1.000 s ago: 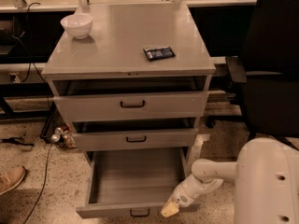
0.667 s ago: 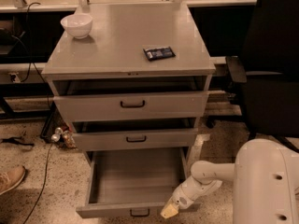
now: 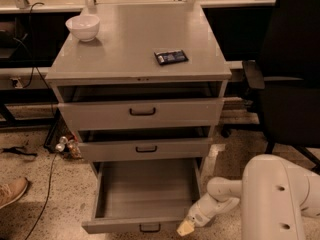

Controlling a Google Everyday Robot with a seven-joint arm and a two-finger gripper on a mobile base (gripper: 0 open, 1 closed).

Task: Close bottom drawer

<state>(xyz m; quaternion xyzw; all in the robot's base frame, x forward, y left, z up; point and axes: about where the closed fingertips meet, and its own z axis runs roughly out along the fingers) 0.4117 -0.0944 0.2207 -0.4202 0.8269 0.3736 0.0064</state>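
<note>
The bottom drawer (image 3: 145,196) of the grey cabinet (image 3: 140,49) is pulled far out and its inside is bare. Its small dark loop handle (image 3: 150,228) shows at the centre of the front, at the bottom edge of the view. My gripper (image 3: 184,227) is low at the drawer's front right corner, in front of the right part of the front panel, at the end of my white arm (image 3: 220,201). The middle drawer (image 3: 145,148) and the top drawer (image 3: 142,113) stand slightly out.
A white bowl (image 3: 83,27) and a dark flat packet (image 3: 171,57) lie on the cabinet top. A black office chair (image 3: 290,79) stands to the right. Cables (image 3: 47,194), small cans (image 3: 65,145) and a shoe (image 3: 11,193) are on the floor at left.
</note>
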